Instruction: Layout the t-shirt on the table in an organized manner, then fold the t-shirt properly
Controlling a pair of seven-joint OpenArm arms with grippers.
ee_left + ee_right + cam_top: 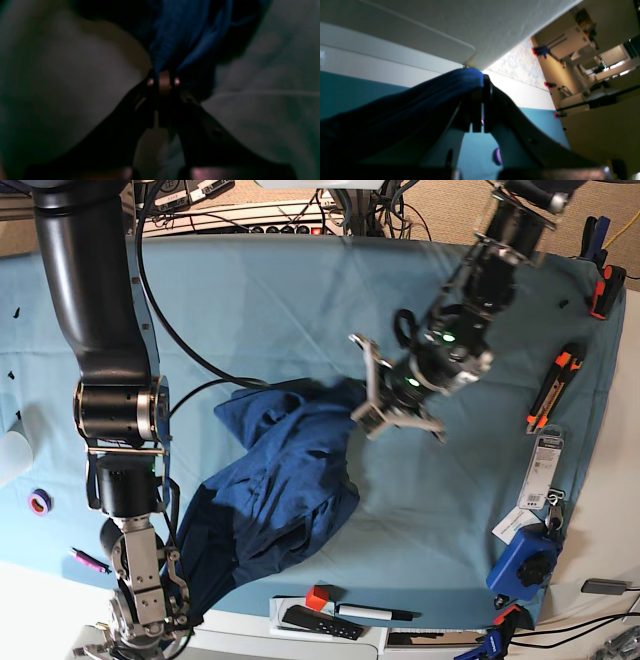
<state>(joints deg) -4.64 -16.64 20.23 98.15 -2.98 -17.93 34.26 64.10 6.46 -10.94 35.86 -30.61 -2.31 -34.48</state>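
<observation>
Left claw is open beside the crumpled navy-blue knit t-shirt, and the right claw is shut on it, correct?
Not quite: the left claw is shut on the crumpled navy-blue knit t-shirt, as the left wrist view shows. The right claw is indeed shut on it.

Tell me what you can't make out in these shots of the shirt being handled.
- Left wrist view: dark and blurred; how much t-shirt the left gripper pinches is unclear.
- Base view: the right gripper is partly cut off by the bottom edge of the picture.
- Base view: the t-shirt is bunched, hiding sleeves and collar.
- Right wrist view: the table is mostly cut off.
</observation>
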